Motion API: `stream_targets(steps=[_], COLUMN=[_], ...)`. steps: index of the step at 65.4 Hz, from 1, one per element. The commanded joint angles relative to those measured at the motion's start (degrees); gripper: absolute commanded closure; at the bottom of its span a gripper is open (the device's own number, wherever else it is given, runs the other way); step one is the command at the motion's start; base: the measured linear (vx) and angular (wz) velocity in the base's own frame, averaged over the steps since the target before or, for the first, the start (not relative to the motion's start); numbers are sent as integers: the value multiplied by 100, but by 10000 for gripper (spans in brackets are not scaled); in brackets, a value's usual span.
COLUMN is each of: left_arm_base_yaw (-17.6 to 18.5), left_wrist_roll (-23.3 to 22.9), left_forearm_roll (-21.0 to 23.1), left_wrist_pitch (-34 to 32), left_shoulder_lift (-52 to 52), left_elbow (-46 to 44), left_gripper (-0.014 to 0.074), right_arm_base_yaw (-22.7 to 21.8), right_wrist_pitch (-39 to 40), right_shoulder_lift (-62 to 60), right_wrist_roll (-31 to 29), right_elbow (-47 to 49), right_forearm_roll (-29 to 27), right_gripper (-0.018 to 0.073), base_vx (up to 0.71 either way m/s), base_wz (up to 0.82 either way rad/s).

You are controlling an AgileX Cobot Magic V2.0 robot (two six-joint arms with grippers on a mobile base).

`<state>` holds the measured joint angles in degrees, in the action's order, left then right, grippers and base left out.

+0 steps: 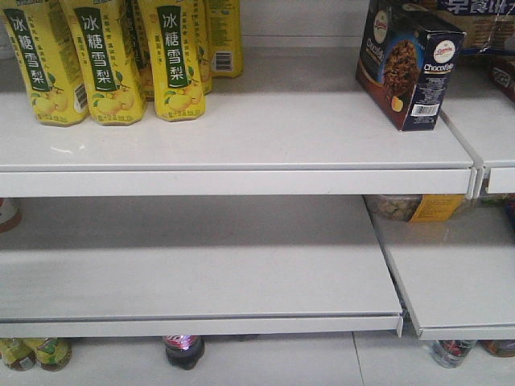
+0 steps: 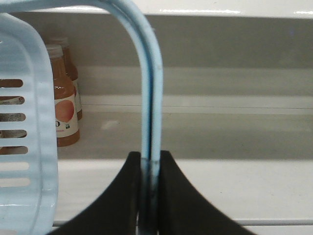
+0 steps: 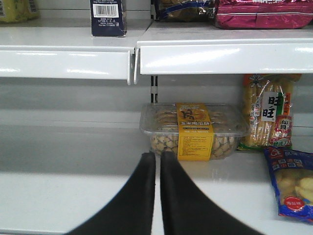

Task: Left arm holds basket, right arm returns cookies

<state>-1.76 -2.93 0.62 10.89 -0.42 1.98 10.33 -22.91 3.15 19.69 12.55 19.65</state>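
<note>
The cookies (image 1: 409, 64), a dark navy-and-brown box picturing a chocolate cookie, stand upright at the right end of the upper white shelf (image 1: 241, 137). The box's barcode side also shows at the top of the right wrist view (image 3: 108, 17). My left gripper (image 2: 149, 159) is shut on the two light blue hoop handles (image 2: 150, 98) of the basket (image 2: 27, 147), whose slotted side fills the left of that view. My right gripper (image 3: 158, 159) is shut and empty, low in front of the lower shelf, well below the cookies. Neither arm shows in the front view.
Yellow pear-drink bottles (image 1: 105, 60) stand at the upper shelf's left. A clear tub with a yellow label (image 3: 193, 129) sits on the lower shelf, with snack bags (image 3: 266, 117) to its right. Orange juice bottles (image 2: 63, 98) stand behind the basket. Bottles (image 1: 183, 351) stand below the lowest shelf.
</note>
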Motion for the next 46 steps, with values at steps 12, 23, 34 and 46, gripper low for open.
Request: stream_targets(steps=[12,23,34,46], left_arm_base_yaw=[-3,-3,-3,-3], left_wrist_roll=[120,120,120,120], left_forearm_roll=[-98,-98,-98,-98], left_wrist_pitch=[-553,-553,-553,-553], left_shoulder_lift=[-100,-100,-100,-100], left_elbow=[-176,-176,-176,-176], left_gripper=[599,599,599,599], right_arm_base_yaw=[-9,-9,-9,-9], right_wrist_pitch=[380,380,380,380], right_shoulder_lift=[120,120,120,120], right_wrist_roll=[6,6,6,6], right_elbow=[139,139,139,139], right_forearm_roll=[79,79,79,79], right_gripper=[570,570,570,570], base_vx=[0,0,0,0], base_wz=[0,0,0,0])
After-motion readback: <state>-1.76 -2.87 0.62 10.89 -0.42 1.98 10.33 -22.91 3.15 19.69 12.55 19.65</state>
